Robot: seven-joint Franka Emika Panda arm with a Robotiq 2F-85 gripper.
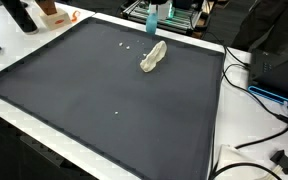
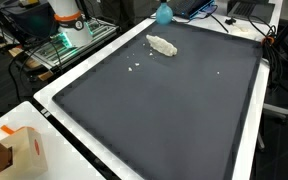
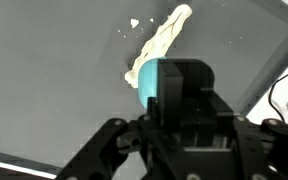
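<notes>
A crumpled, elongated cream-white piece (image 1: 153, 56) lies on the dark mat (image 1: 104, 100) near its far edge; it shows in both exterior views (image 2: 162, 45) and in the wrist view (image 3: 162, 40). My gripper (image 3: 162, 95) hangs above the mat's far edge, just beyond the white piece. It holds a teal-blue object (image 3: 156, 80), which also shows in both exterior views (image 1: 152, 16) (image 2: 164, 12). The fingertips are hidden behind the black gripper body. A few small white crumbs (image 1: 122, 45) (image 2: 134, 67) (image 3: 134, 23) lie beside the white piece.
The mat lies on a white table (image 2: 54, 110). An orange-and-white box (image 2: 19, 150) stands at one corner. Black cables (image 1: 254, 100) and dark equipment lie along one side. A green-lit rack (image 2: 64, 45) stands beyond another edge.
</notes>
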